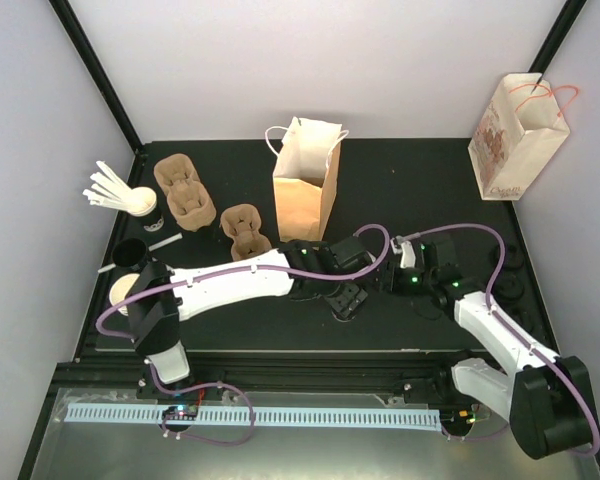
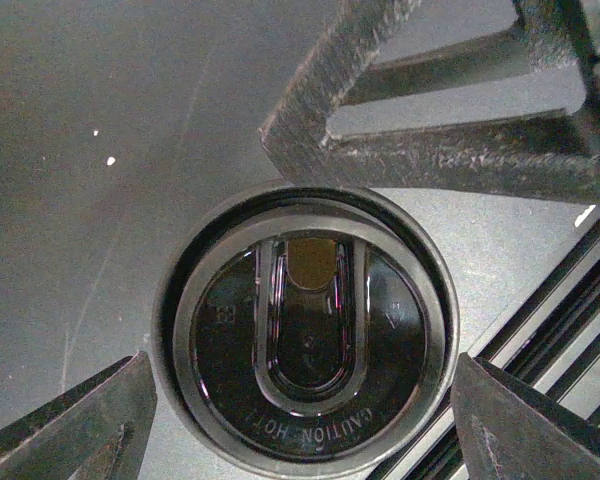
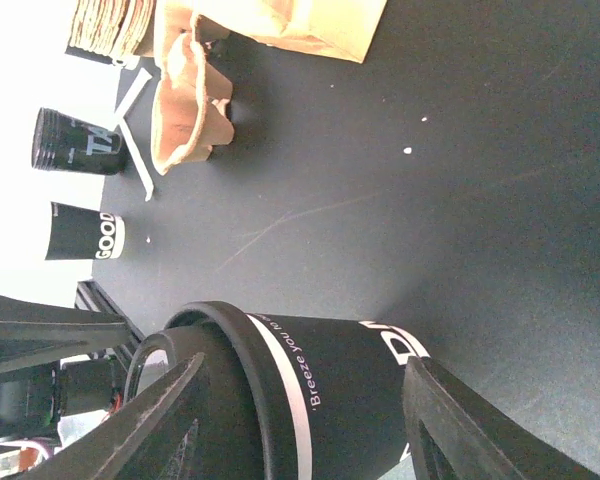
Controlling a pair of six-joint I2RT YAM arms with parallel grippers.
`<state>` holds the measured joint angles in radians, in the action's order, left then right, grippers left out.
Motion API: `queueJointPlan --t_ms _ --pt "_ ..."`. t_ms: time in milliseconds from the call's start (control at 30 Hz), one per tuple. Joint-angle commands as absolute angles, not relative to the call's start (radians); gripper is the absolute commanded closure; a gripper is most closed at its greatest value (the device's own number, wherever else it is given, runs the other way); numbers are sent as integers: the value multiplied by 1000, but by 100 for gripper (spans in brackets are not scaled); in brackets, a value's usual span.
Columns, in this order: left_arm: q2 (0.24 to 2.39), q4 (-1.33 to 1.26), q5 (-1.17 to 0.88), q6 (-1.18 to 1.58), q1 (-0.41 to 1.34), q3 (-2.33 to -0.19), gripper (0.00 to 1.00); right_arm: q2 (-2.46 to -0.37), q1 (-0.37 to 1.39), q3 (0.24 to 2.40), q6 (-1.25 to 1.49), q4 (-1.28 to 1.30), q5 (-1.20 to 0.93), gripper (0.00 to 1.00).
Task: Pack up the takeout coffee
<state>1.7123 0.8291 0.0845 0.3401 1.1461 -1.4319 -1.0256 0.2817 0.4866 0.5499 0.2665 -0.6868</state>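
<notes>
The left hand hung with fingers apart directly over the black lid, while the right hand straddled, unclamped, the dark cup's wall on the table; light, crushable paper, probably best gripped mid-wall.

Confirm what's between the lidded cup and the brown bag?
Nothing. The right wrist view shows bare black tabletop from cup to brown bag; the pulp carrier sits off to one side.
</notes>
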Motion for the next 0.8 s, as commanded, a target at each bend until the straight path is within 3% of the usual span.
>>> queueJointPlan --t_ms 0,200,333,467,767 --pt "1750 886 79 326 1154 -1493 17 -1040 252 468 559 156 -770 45" --pt "1773 878 44 320 1154 -1513 18 -1081 250 455 534 147 -795 46" --pt "1791 898 60 321 1154 -1530 29 -1092 251 439 526 141 -802 46" --pt "1802 918 72 324 1154 -1539 32 -1106 250 427 521 135 -811 46" --pt "1796 916 98 340 1148 -1523 28 -1119 250 447 521 145 -807 46"
